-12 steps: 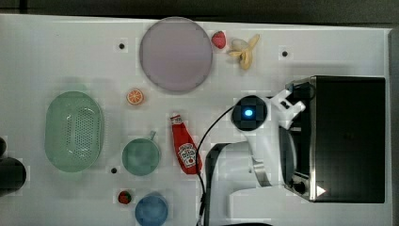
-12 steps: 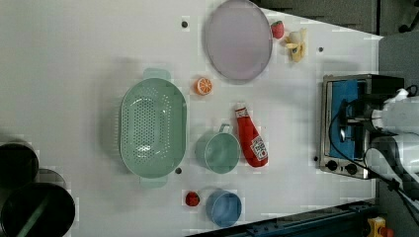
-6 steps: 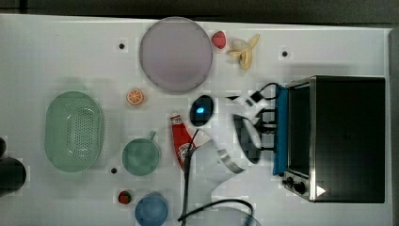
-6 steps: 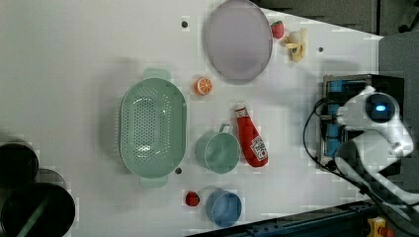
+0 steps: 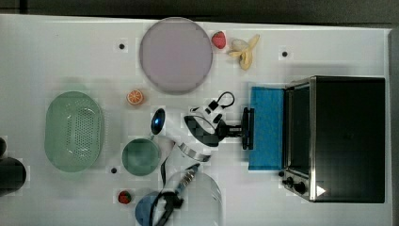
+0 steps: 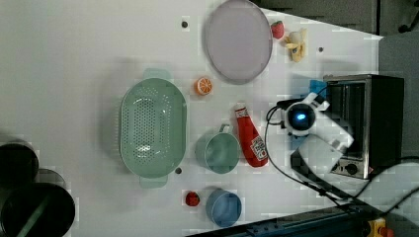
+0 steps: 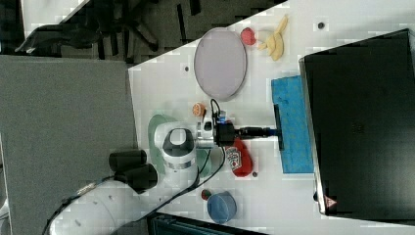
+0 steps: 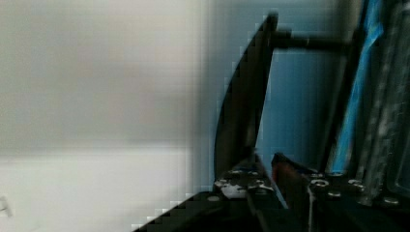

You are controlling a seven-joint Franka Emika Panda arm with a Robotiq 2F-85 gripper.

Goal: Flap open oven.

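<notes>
Near the end of the flap-open step: gripper (image 5: 241, 129) clamped on the bar handle (image 5: 246, 128) of the oven (image 5: 346, 136) at the top view's right, blue glass door (image 5: 267, 127) lying almost flat; next, probably releasing and backing off.

In the left view the arm (image 6: 321, 136) covers most of the oven (image 6: 383, 123) door; the dark pots (image 6: 29, 207) run off that picture's edge; the wrist view blurs the handle (image 8: 241, 121), apparently between the fingers (image 8: 290, 174).
</notes>
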